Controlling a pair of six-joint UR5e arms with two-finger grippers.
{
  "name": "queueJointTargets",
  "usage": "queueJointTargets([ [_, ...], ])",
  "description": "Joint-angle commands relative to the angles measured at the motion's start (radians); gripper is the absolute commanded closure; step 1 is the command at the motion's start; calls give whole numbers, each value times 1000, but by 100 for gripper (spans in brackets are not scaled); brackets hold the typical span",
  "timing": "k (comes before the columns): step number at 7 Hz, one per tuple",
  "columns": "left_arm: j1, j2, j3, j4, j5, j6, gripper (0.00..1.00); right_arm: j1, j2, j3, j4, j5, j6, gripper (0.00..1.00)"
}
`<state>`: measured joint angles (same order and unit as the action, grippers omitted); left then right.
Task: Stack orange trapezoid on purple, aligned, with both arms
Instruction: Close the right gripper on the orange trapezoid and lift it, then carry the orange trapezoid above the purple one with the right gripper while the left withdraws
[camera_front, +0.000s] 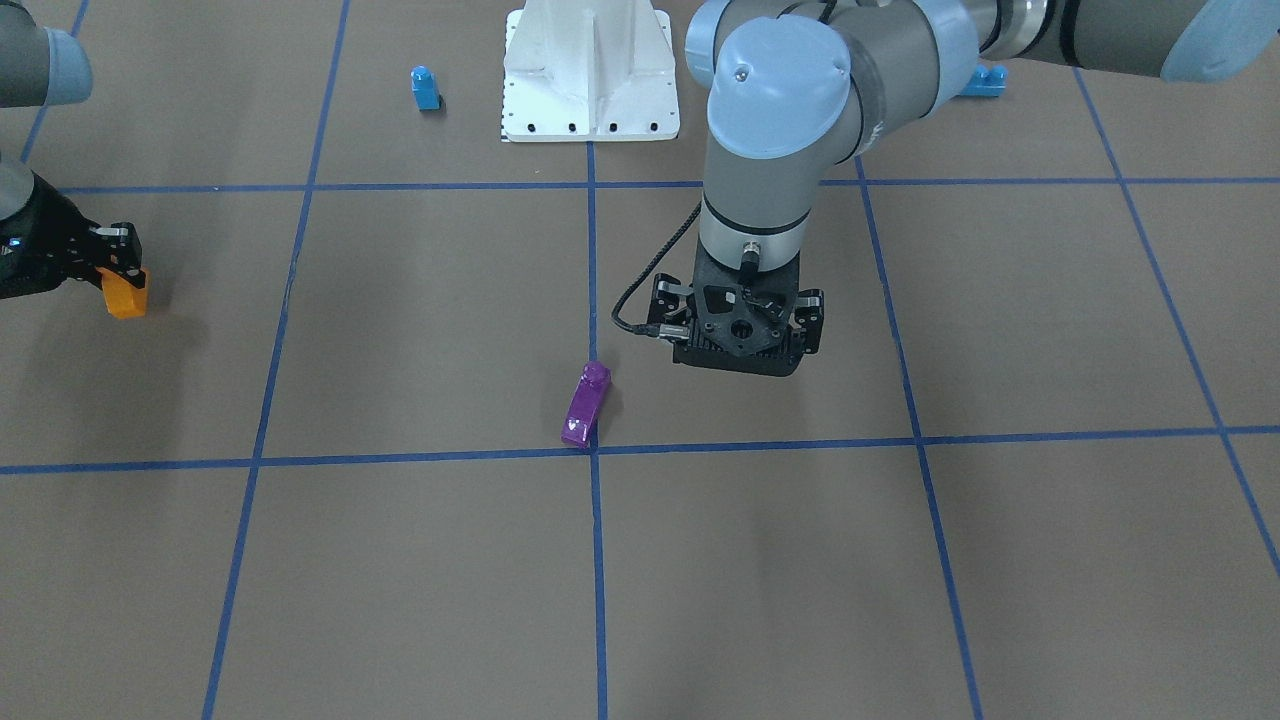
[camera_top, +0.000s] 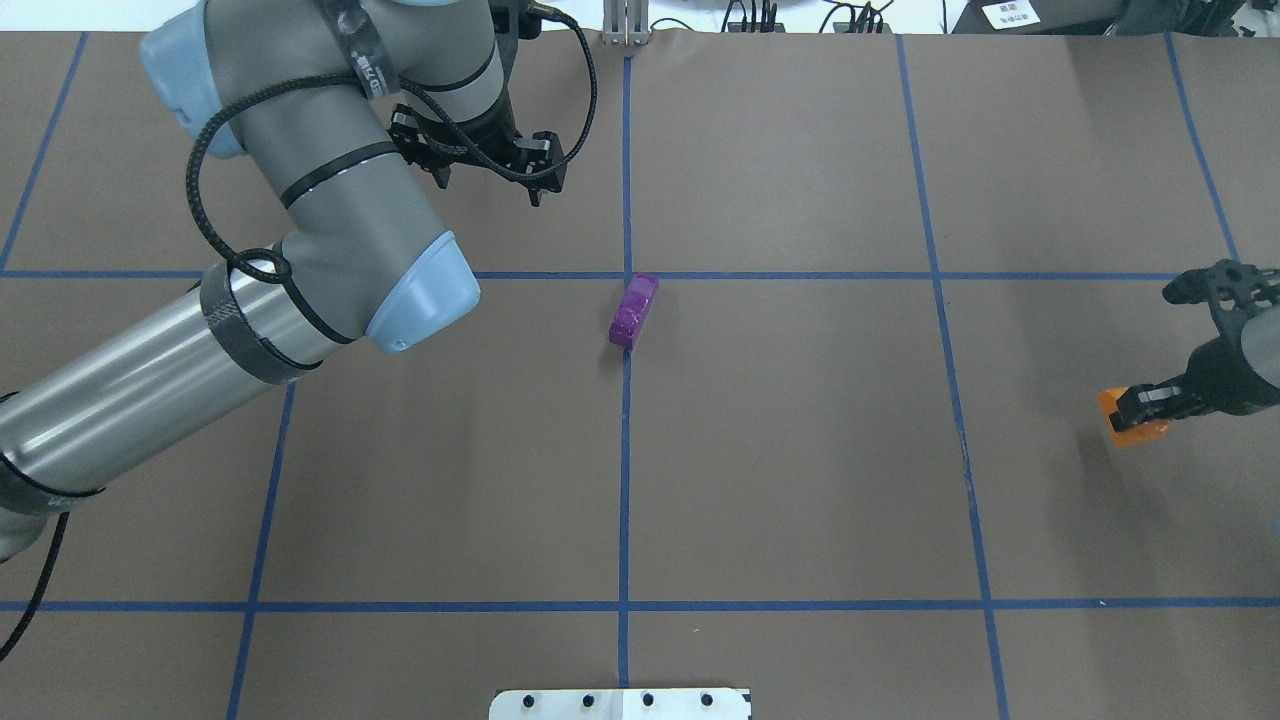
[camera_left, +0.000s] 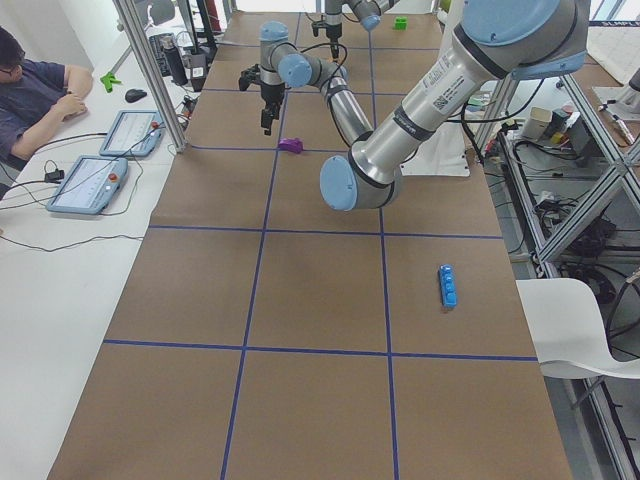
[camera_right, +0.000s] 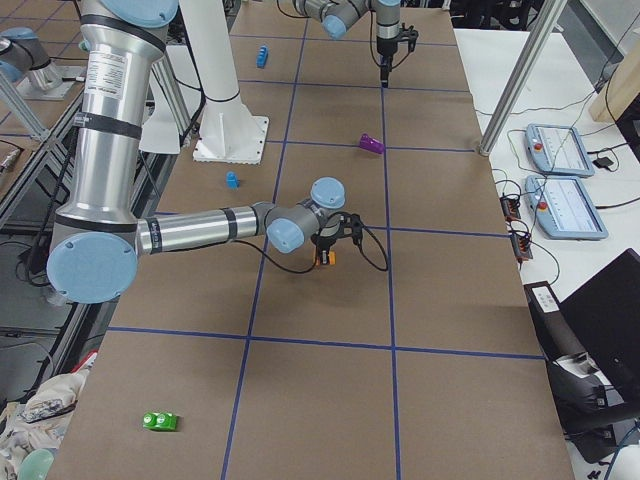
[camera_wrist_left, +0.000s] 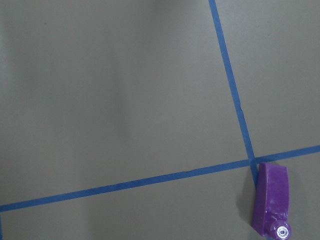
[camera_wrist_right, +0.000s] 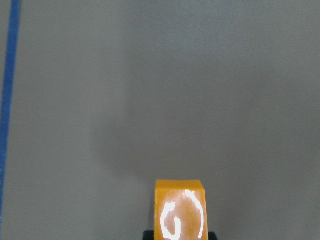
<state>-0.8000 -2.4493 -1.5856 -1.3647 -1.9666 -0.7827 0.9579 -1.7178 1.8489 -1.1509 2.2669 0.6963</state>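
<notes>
My right hand (camera_top: 1128, 404) grasps the glossy orange plastic trapezoid (camera_top: 1140, 432); my released left hand (camera_top: 488, 186) should first stand the toppled glossy purple plastic block (camera_top: 634, 310) upright.

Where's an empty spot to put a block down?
The brown paper square between the glossy purple sloped block and the right hand, gripping the glossy orange block, is bare. Busier: around the left hand near purple.

Two robot arms: left arm (camera_front: 775, 130) upper right, right arm (camera_front: 35, 65) upper left. One orange trapezoid (camera_front: 126, 293), one purple block (camera_front: 586, 403). Two blue pieces: small blue block (camera_front: 425, 88), long blue brick (camera_left: 448, 287). One green block (camera_right: 160, 421).
</notes>
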Motion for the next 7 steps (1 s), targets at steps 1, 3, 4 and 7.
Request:
queueJointTargets([
  [1, -63, 80, -39, 7, -5, 134, 0, 61, 215, 35, -236, 65, 0, 100],
  [3, -207, 236, -65, 1, -111, 369, 0, 35, 501, 26, -549, 53, 6, 100],
  [4, -263, 342, -100, -7, -127, 490, 0, -22, 630, 12, -647, 2, 122, 100],
  [7, -379, 467, -102, -8, -127, 678, 0, -206, 983, -271, -642, -99, 510, 100],
])
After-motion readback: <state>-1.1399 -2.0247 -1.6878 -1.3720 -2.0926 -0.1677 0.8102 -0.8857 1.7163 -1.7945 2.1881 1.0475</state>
